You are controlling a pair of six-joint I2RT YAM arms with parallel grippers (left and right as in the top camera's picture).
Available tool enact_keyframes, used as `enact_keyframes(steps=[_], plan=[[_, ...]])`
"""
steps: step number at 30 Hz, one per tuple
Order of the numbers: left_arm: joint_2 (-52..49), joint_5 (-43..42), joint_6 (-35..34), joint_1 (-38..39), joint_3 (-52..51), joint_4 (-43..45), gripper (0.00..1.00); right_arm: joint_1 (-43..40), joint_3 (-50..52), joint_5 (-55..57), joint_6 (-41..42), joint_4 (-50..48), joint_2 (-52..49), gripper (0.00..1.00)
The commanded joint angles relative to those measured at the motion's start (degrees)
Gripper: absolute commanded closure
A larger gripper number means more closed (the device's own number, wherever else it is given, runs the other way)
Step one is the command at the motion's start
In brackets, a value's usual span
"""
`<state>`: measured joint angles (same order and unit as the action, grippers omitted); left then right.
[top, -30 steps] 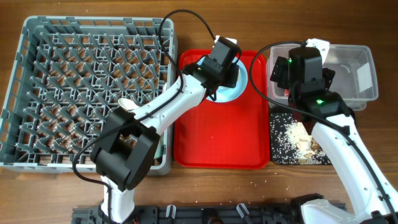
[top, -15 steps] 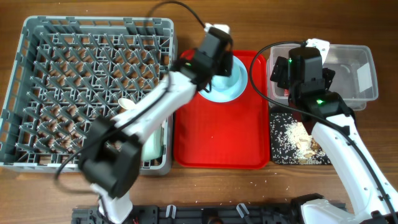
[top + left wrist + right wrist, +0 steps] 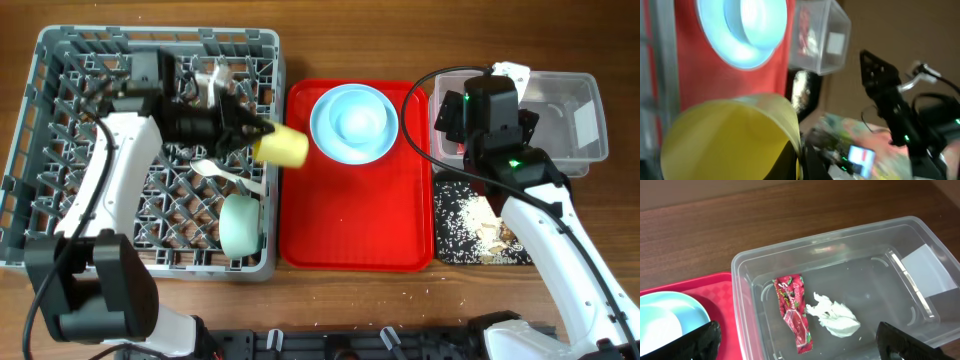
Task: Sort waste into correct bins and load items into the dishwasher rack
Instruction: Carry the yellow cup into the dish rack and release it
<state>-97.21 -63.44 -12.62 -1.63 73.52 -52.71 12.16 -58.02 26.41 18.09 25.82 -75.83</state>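
Wooden tabletop [image 3: 330, 300] carries one grey dishwasher rack [image 3: 60, 60] on the left, one red tray [image 3: 350, 220] in the middle and two bins on the right: a clear tub [image 3: 590, 110] and, just beside it, a black tray [image 3: 445, 250] of crumbs [image 3: 465, 225]. Your left end effector [image 3: 250, 135] is clamped on the single yellow cup [image 3: 282, 147], which hangs over the rack's right rim. Your right end effector [image 3: 797, 326] hovers with its fingers wide apart over the tub's one wrapper [image 3: 792, 307] and one tissue [image 3: 835, 317]. One blue plate [image 3: 325, 135] carries a pale bowl [image 3: 360, 118]. One mint-green bowl [image 3: 240, 222] and a white spoon [image 3: 225, 172] sit in the rack. The red tray's near half is bare.
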Motion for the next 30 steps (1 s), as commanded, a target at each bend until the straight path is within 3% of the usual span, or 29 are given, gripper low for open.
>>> enact_keyframes(steps=[1, 8, 9, 10, 12, 17, 18, 19, 20, 26, 28, 30], plan=[[-0.44, -7.91, 3.45, -2.89, -7.41, 2.82, 0.96, -0.24, -0.76, 0.59, -0.04, -0.07, 0.20, 0.00], [-0.44, -6.27, 3.45, -11.13, -16.41, 8.68, 0.95, -0.24, -0.76, 0.59, -0.04, -0.09, 0.20, 0.00], [-0.44, -4.13, 3.45, -11.76, -16.55, 8.66, 0.91, -0.24, -0.76, 0.59, -0.07, -0.09, 0.20, 0.00], [-0.42, 0.48, 3.43, -12.15, -16.52, 9.81, 0.81, -0.24, -0.76, 0.59, -0.04, -0.09, 0.20, 0.00], [-0.42, 5.27, 3.41, -12.15, -16.52, 11.26, 0.76, -0.24, -0.76, 0.59, -0.02, -0.07, 0.20, 0.00], [-0.17, 6.32, 1.07, -12.15, -14.62, 12.87, 0.59, -0.24, -0.76, 0.59, -0.04, -0.09, 0.20, 0.00], [0.20, 6.34, -0.28, -12.15, -13.14, 12.87, 0.49, -0.24, -0.76, 0.59, -0.07, -0.09, 0.20, 0.00], [0.70, 6.36, -1.27, -12.15, -11.56, 12.85, 0.14, -0.24, -0.76, 0.59, -0.04, -0.09, 0.20, 0.00], [1.49, 6.36, -1.99, -12.15, -9.77, 12.81, 0.01, -0.24, -0.76, 0.59, -0.07, -0.07, 0.20, 0.00], [10.21, 8.76, -3.30, -11.98, -2.47, 10.49, 0.00, -0.24, -0.76, 0.59, -0.04, -0.07, 0.20, 0.00], [14.14, 14.58, -3.23, -10.73, -2.47, 7.54, 0.00, -0.24, -0.76, 0.59, -0.07, -0.09, 0.20, 0.00], [17.57, 26.12, -2.69, -6.80, -2.47, 3.04, 0.00, -0.24, -0.76, 0.59, -0.07, -0.09, 0.20, 0.00]])
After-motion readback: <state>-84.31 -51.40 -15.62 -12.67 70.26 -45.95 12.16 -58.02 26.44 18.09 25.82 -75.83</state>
